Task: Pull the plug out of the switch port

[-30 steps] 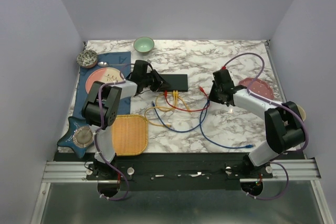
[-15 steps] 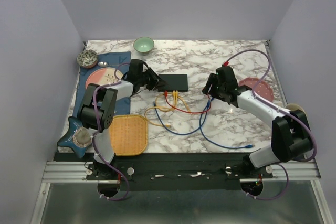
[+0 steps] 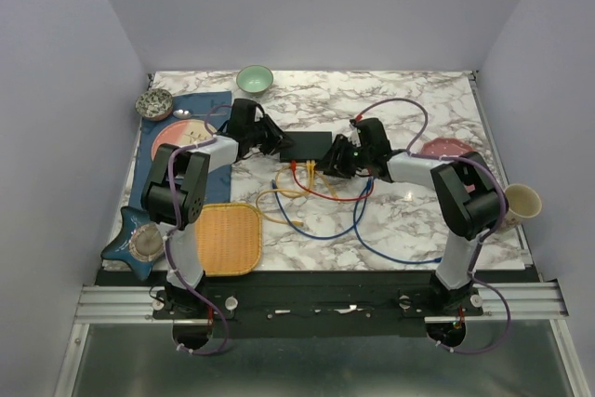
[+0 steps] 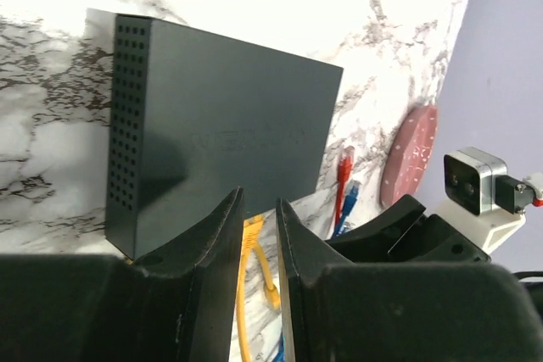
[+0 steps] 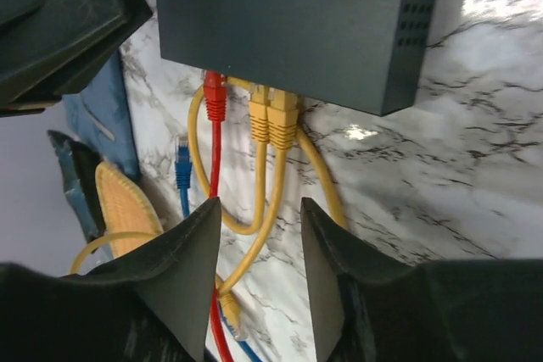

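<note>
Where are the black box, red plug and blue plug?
black box (image 5: 288, 14): right wrist view, its top face.
red plug (image 5: 214, 96): right wrist view, its body.
blue plug (image 5: 183, 167): right wrist view, its body.

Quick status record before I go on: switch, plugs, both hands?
switch: flat black box, ports on the edge facing the arms
plugged in: red plug, two yellow plugs, side by side
loose: blue plug, lying unplugged
left hand: at switch's left end, fingers nearly together, empty
right hand: open, just before the plugs, gripping nothing

No legible text, number or sign anywhere; only a faint, unreadable mark (image 4: 246, 137) atop the black box (image 4: 212, 74).
</note>
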Tool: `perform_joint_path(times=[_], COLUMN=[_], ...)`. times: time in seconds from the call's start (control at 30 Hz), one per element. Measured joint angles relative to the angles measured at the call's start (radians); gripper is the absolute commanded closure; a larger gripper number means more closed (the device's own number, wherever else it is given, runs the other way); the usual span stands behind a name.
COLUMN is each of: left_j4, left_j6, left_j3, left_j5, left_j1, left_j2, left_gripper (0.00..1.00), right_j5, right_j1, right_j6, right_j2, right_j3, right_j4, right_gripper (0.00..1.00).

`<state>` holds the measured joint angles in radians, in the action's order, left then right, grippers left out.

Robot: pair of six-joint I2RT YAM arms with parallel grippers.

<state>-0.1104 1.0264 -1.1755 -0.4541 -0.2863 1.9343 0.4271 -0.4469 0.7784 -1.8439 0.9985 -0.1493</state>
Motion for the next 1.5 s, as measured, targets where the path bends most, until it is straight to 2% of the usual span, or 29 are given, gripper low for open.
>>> perform_joint_path(times=[0.23,0.53,1.0,1.5], left_j4=[0.039,0.045,0.037,0.028], left_j6=[-0.012,-0.018,-0.02,-0.019], left_j3=[-0.003,-0.002,0.003,0.007], left_j5=[0.001,0.001,0.0,0.0], left_j1=[0.0,0.003,0.004,0.004], left_j2=[0.042,0.043,0.043,0.043], left_gripper=[0.7,0.7,0.7,0.7], right_j5=[0.054,0.029,-0.042,-0.069], right_j1=[-0.02,-0.021,-0.021,-0.02], right_j6=[0.045,0.089,0.131,0.211], right_j2=[-0.074,-0.116,-0.174,-0.178], right_j3=[0.054,0.069,0.129,0.106], right_j4=[-0.041,-0.042,-0.04,-0.077], right_gripper=[0.46,0.5,0.61,0.62])
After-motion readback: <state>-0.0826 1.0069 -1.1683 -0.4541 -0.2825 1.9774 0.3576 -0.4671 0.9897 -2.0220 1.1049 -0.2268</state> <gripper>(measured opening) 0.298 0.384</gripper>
